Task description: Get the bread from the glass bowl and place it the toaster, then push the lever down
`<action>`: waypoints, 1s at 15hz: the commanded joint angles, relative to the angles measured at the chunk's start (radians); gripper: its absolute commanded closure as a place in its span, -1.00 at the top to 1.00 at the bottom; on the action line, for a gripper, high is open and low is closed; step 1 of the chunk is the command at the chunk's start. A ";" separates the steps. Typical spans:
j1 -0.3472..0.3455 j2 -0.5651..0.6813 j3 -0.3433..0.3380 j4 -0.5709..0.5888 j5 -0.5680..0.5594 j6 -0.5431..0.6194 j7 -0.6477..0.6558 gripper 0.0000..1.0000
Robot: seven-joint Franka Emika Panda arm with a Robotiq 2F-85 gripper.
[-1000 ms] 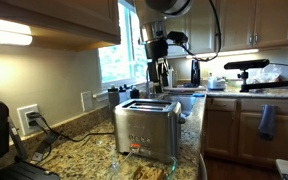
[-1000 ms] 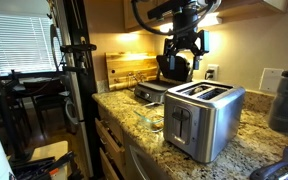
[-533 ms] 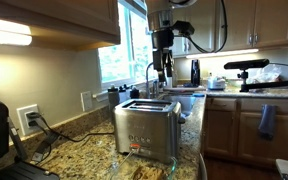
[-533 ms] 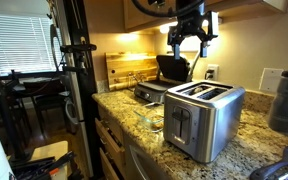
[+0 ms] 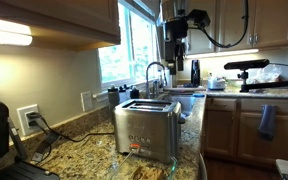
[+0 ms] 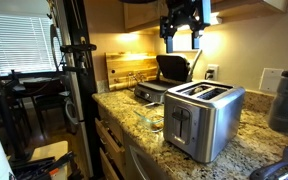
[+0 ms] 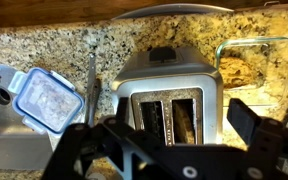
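Observation:
The steel two-slot toaster point(image 5: 149, 128) stands on the granite counter and shows in both exterior views point(image 6: 204, 118). In the wrist view it point(image 7: 169, 85) lies straight below me, with a brown slice of bread point(image 7: 188, 115) standing in its right slot. Its dark lever point(image 7: 162, 55) sits on the end face. The glass bowl point(image 7: 254, 65) with more bread stands beside the toaster. My gripper point(image 5: 176, 45) point(image 6: 182, 35) point(image 7: 169, 150) hangs high above the toaster, open and empty, its black fingers point(image 7: 249, 120) spread wide.
A blue-lidded container point(image 7: 46, 97) and a thin utensil point(image 7: 91, 85) lie on the other side of the toaster. A black grill appliance point(image 6: 164, 75), a wooden board point(image 6: 124, 68) and a water bottle point(image 6: 287, 95) stand nearby. A sink faucet point(image 5: 156, 72) is behind.
My gripper has risen steadily from just above the toaster to well above it, still open. The toaster and bowl have not moved.

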State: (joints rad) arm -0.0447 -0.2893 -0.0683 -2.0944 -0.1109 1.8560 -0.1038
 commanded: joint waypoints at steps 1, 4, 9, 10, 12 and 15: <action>-0.008 -0.105 0.001 -0.135 0.008 0.048 0.038 1.00; -0.007 -0.122 -0.002 -0.188 0.026 0.093 0.054 1.00; -0.004 -0.074 0.003 -0.171 0.022 0.111 0.044 1.00; -0.004 -0.074 0.003 -0.177 0.022 0.118 0.044 1.00; -0.004 -0.074 0.003 -0.180 0.023 0.121 0.045 1.00; -0.004 -0.074 0.003 -0.180 0.023 0.121 0.045 1.00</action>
State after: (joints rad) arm -0.0447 -0.3642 -0.0686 -2.2766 -0.0898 1.9802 -0.0576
